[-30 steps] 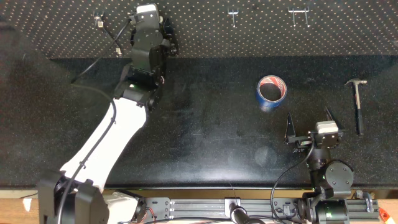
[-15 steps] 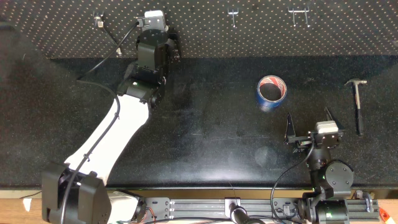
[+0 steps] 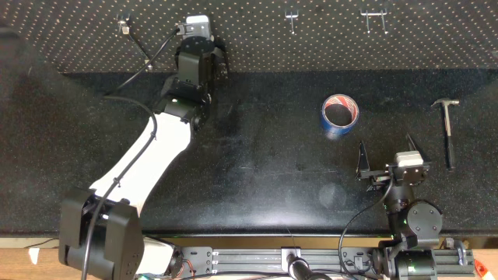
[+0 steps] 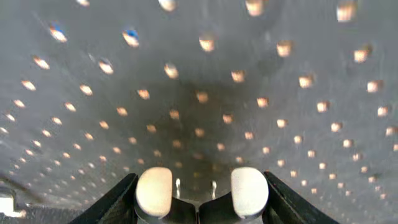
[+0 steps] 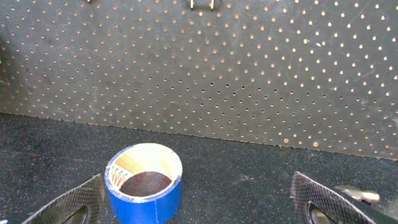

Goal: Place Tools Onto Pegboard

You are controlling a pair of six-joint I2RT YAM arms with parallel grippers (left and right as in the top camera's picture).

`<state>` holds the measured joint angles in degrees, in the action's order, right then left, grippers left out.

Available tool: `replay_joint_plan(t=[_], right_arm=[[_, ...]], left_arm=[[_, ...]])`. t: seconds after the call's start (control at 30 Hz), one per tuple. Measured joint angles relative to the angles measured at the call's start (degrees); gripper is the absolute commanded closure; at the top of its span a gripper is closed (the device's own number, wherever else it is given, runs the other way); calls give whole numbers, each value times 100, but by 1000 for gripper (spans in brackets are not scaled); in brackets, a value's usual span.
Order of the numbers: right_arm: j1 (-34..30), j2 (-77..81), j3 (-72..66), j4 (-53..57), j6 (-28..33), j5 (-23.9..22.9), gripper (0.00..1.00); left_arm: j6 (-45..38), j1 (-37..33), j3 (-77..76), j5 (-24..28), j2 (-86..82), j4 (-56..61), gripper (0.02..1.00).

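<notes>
My left gripper (image 3: pixel 204 43) is pressed up close to the black pegboard (image 3: pixel 327 39) at the back left. In the left wrist view its dark fingers (image 4: pixel 121 199) are closed around a tool (image 4: pixel 200 208) with two cream rounded ends and a dark middle, just short of a small metal hook (image 4: pixel 196 185). A blue tape roll (image 3: pixel 340 115) (image 5: pixel 144 183) stands on the mat at centre right. A hammer (image 3: pixel 447 132) (image 5: pixel 357 195) lies at the far right. My right gripper (image 3: pixel 387 152) (image 5: pixel 199 211) is held open above the table, in front and to the right of the tape roll.
Metal hooks (image 3: pixel 292 17) (image 3: pixel 374 17) (image 5: pixel 204 5) hang on the pegboard's right half, and another bracket (image 3: pixel 124 27) sits at its left. A black mat (image 3: pixel 257 171) covers the worktop between the arms.
The left arm has lowered its gripper along the pegboard. The right arm, tape roll and hammer have stayed put.
</notes>
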<state>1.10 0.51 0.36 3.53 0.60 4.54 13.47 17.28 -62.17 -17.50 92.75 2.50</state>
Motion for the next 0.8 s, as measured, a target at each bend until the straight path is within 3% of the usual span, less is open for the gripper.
replay_joint_plan(t=[0.03,0.17,0.2,0.23,0.3,0.37,0.4,0.43,0.8], right_arm=[[0,0,2,0,0,0,25],[0,0,0,0,0,0,25],[0,0,0,0,0,0,25],[0,0,0,0,0,0,25],[0,0,2,0,0,0,25],[0,0,0,0,0,0,25],[0,0,0,0,0,0,25],[0,0,0,0,0,0,25],[0,0,0,0,0,0,25]], left_arm=[[0,-22,0,0,0,61,989],[0,-63,0,-2,0,118,827],[0,-63,0,-2,0,98,759],[0,-63,0,-2,0,72,599],[0,-63,0,-2,0,17,557],[0,-63,0,-2,0,7,312],[0,-63,0,-2,0,7,117],[0,-63,0,2,0,4,20],[-20,-63,0,345,-2,101,23]])
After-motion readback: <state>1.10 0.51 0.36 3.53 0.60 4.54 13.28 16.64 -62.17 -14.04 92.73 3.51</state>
